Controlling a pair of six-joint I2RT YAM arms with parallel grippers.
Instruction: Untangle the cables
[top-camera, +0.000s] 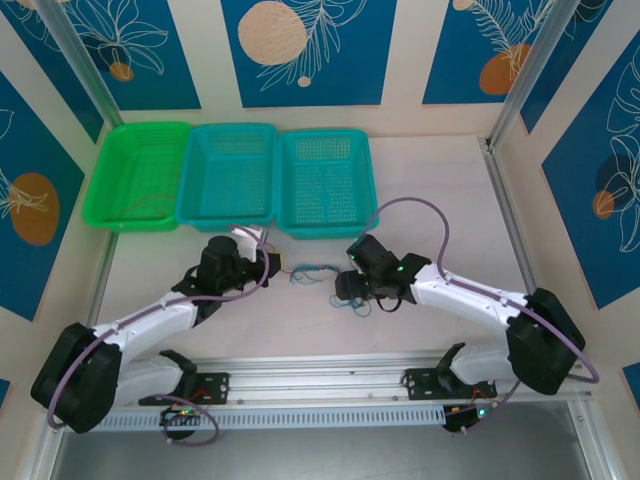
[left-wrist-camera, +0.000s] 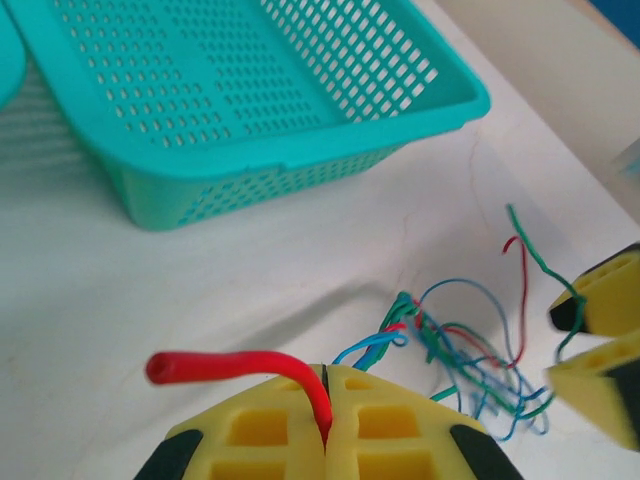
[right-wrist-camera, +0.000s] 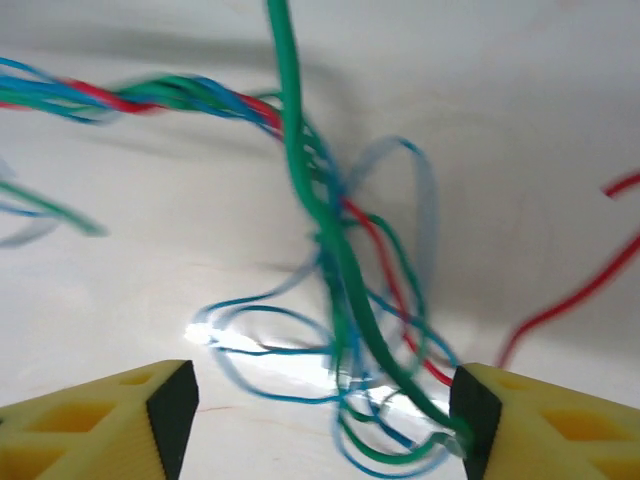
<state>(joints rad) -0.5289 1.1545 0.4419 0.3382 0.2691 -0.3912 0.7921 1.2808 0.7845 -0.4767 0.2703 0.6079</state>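
The white surface (top-camera: 430, 190) is the biggest thing here, with three baskets (top-camera: 230, 175) in a row at its far side. The cables (top-camera: 305, 270) lie on the surface in front of the baskets, in between the two arms. The left tool (left-wrist-camera: 325, 385) is squeezed shut on the red cable (left-wrist-camera: 230, 365), whose end pokes out to one side. The right tool (right-wrist-camera: 320, 410) is wide open and grips nothing (a green cable (right-wrist-camera: 300, 170) seems to just brush one of its fingers). The messy knot sits right between those open fingers, so the right arm is the nearer one to it. From the knot, a twisted rope of blue, green and red runs sideways toward the left tool. I think the next move is the right tool closing on the cables.
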